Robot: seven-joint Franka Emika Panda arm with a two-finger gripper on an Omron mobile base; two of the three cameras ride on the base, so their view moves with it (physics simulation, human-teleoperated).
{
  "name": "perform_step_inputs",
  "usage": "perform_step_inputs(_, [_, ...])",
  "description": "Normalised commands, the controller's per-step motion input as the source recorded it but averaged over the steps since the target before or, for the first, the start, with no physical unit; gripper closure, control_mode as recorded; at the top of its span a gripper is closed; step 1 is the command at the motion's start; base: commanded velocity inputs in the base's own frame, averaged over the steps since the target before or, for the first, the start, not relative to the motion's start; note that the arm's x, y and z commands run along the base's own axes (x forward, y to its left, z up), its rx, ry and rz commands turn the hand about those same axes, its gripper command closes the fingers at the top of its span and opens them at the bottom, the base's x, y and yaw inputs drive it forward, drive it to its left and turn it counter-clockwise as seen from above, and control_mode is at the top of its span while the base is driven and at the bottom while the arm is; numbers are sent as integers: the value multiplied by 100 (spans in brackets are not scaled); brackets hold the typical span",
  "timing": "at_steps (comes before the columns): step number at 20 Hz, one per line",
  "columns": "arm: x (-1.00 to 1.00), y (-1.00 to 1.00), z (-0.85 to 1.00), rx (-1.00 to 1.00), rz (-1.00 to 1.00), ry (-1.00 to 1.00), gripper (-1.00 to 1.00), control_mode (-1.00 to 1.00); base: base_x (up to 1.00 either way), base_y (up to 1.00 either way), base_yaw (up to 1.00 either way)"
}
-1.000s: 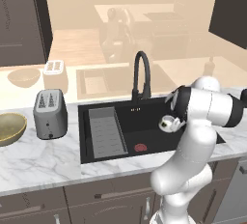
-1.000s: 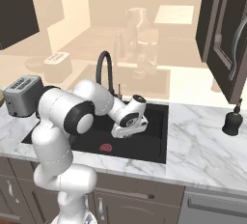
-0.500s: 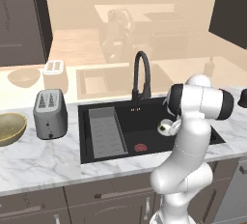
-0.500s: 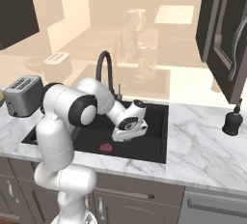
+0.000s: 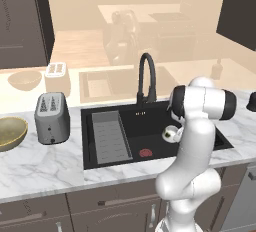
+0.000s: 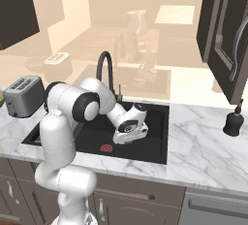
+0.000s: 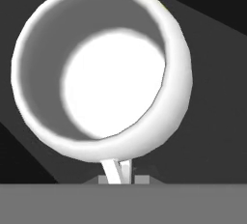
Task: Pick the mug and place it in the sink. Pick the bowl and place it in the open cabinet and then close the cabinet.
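Lowered further since a moment ago, the gripper [image 6: 137, 133] clamps the mug [image 5: 170, 134] by its handle inside the sink [image 5: 150, 126], right of the red drain [image 5: 145, 152].

In the left base view, the bowl [image 5: 10, 132] sits at the left edge on the counter [image 5: 45, 163], the toaster [image 5: 52, 118] right of it, the sink [image 5: 150, 126] at centre, the mug [image 5: 170, 134] over its right part.
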Motion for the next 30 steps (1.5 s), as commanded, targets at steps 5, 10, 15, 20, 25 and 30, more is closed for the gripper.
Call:
perform_step_inputs(5, [15,0,-11,0,0,0,100,-100,0,0,0])
perform_step_inputs(10, [16,0,-10,0,0,0,100,-100,0,0,0])
perform_step_inputs(15, [17,1,-13,0,0,0,100,-100,0,0,0])
perform_step_inputs(20, [19,2,-14,0,0,0,100,-100,0,0,0])
perform_step_inputs(25, [18,6,-22,0,0,0,100,-100,0,0,0])
perform_step_inputs(30, [14,6,-25,0,0,0,100,-100,0,0,0])
